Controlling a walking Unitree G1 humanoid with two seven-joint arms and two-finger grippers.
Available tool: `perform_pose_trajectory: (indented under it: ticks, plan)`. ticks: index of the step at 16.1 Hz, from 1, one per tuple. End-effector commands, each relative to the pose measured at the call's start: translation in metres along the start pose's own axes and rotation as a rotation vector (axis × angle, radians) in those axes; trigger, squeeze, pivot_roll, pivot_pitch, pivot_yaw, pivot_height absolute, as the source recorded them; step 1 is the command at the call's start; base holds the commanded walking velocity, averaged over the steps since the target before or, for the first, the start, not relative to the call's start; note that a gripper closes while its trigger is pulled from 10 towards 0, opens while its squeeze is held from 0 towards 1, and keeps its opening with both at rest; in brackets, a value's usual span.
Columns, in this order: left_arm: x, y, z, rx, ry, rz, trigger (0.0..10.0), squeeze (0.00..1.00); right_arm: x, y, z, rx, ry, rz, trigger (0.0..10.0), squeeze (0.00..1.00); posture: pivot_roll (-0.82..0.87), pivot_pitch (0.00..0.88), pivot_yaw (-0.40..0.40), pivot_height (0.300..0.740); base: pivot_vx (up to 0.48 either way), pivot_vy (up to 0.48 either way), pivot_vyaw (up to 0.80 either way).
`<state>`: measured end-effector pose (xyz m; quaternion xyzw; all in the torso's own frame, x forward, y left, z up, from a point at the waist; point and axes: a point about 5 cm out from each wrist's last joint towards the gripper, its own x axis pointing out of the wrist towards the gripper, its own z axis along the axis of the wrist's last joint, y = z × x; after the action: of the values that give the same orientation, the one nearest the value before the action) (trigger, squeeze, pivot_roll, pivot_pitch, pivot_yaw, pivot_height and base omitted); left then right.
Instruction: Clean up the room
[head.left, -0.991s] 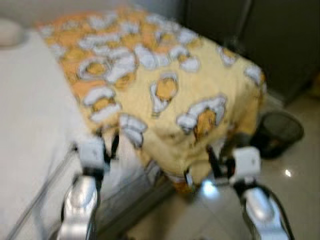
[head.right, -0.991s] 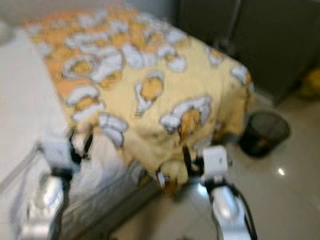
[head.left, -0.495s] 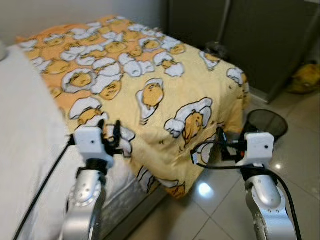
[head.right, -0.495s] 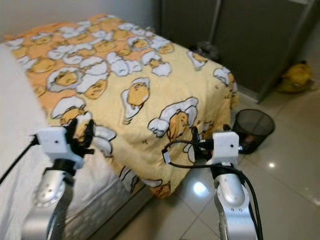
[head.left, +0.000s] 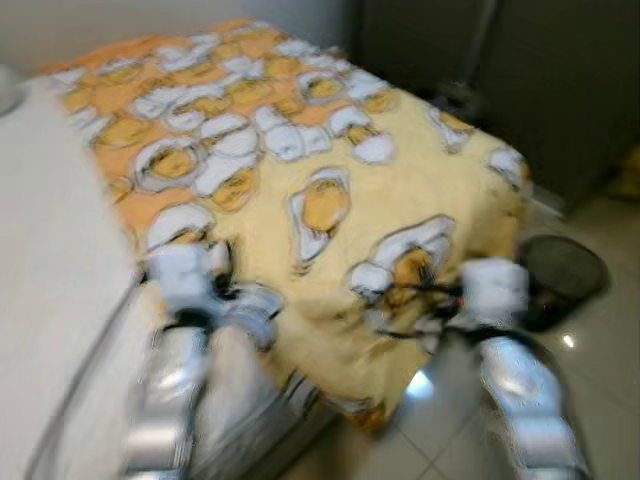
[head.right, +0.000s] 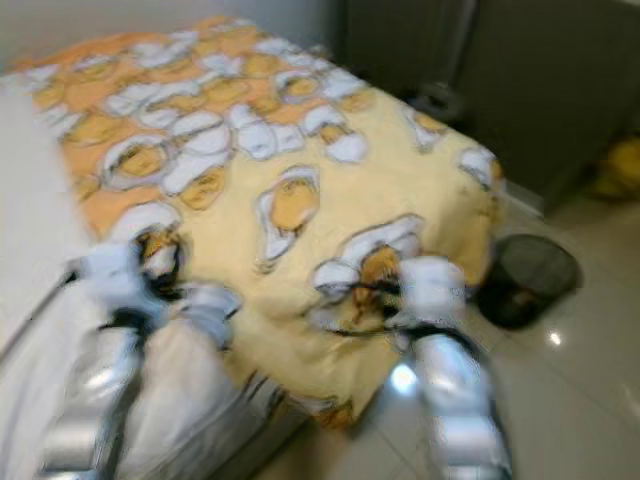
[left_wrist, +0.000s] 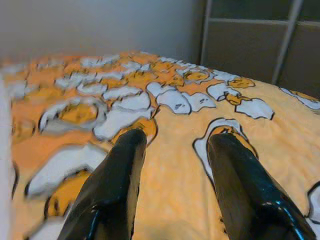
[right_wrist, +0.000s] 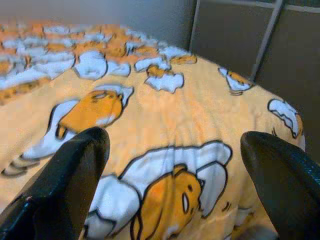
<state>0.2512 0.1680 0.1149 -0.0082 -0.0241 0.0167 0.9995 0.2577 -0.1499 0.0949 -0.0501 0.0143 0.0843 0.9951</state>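
Blanket (head.left: 330, 190), yellow and orange with a cartoon egg print, lies spread over the foot end of the bed (head.left: 50, 250), and its edge hangs down over the corner toward the floor (head.left: 600, 400). The head views are blurred now, while half a second ago they were sharp, so the camera is moving; the whole scene has shifted a little, and this is the robot's motion, not the blanket's. Compared with that earlier moment both arms sit closer to the blanket. The left hand (left_wrist: 175, 175) hovers just above the blanket near the bed's side, released, its two fingers (left_wrist: 117, 185) apart with nothing between them. The right hand (right_wrist: 175, 165) is before the hanging corner of the blanket, also released, with fingers wide apart. Beside the bed's corner stands a dark mesh bin (head.left: 560, 275) on the floor. I judge the robot is approaching to take the blanket; no grasp is made yet.
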Motion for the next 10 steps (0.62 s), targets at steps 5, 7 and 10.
perform_pose_trajectory:
  ticks: [5, 7, 10]
  plan:
    - [0.002, -0.024, 0.016, -0.005, -0.084, -0.095, 10.0, 0.00, -0.006, -0.017, -0.011, -0.032, 0.054, -0.040, 10.0, 0.16, -0.11, 0.000, 0.031, 0.735, 0.432, 0.000, 0.79]
    - [0.004, -0.026, 0.017, -0.025, -0.085, -0.099, 10.0, 0.00, -0.005, -0.018, -0.012, -0.042, 0.059, -0.039, 10.0, 0.14, -0.12, 0.000, 0.033, 0.735, 0.431, 0.000, 0.79]
    - [0.011, -0.014, -0.002, 0.020, 0.048, -0.019, 10.0, 0.00, -0.003, -0.021, -0.014, -0.024, 0.065, -0.063, 10.0, 0.00, -0.12, 0.000, 0.040, 0.735, 0.000, 0.000, 0.00]
